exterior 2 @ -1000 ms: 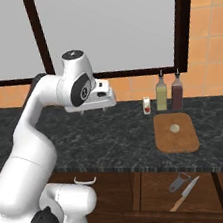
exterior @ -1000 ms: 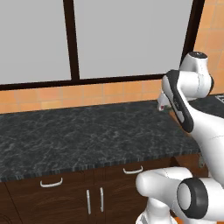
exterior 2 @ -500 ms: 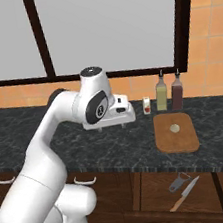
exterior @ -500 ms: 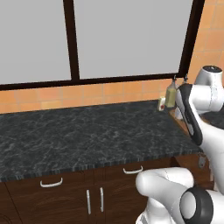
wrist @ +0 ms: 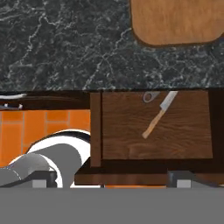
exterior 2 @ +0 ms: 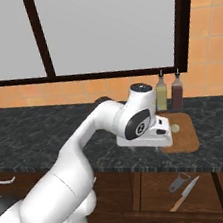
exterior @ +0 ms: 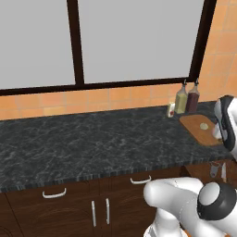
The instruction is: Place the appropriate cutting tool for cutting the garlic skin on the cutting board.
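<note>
Dark stone countertop (exterior 2: 47, 138) holds unlabelled bottles (exterior 2: 168, 93) behind cutting board (exterior 2: 187, 135)

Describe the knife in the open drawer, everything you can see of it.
The knife lies flat on the wooden floor of the open drawer below the countertop edge. It has a pale grey, metal-looking blade and a light tan handle that looks wooden. In the hand view it lies diagonally, blade toward the counter, handle toward the drawer's middle. A small grey tool lies just beside the blade end; whether they touch is unclear. Nothing grips it.
</note>
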